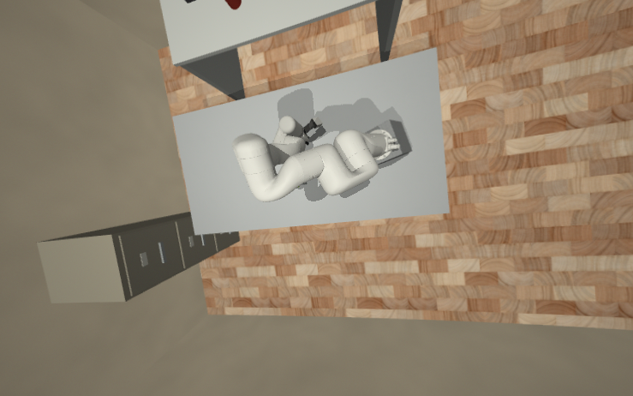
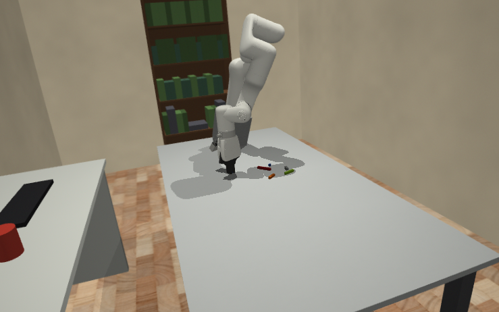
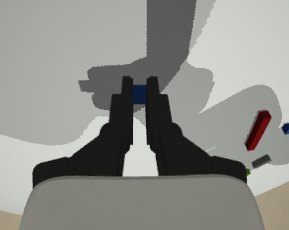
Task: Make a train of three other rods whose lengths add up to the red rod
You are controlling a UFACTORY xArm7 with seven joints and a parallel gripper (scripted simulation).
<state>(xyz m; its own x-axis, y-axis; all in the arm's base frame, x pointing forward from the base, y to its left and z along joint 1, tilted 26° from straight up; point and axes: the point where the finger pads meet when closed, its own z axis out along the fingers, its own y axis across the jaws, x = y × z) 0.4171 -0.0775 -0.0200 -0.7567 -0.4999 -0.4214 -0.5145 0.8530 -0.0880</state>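
Jaws down, near the table.

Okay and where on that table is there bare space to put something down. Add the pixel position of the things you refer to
Widest: the near stretch of table [image 2: 332, 232], from the orange rod [image 2: 271, 175] to the near edge. Crowded: around the red rod [image 2: 264, 168] [image 3: 258, 131] and gripper [image 2: 230, 170] [image 3: 139, 91].

Lime rod mostly hidden behind tool in wrist view.
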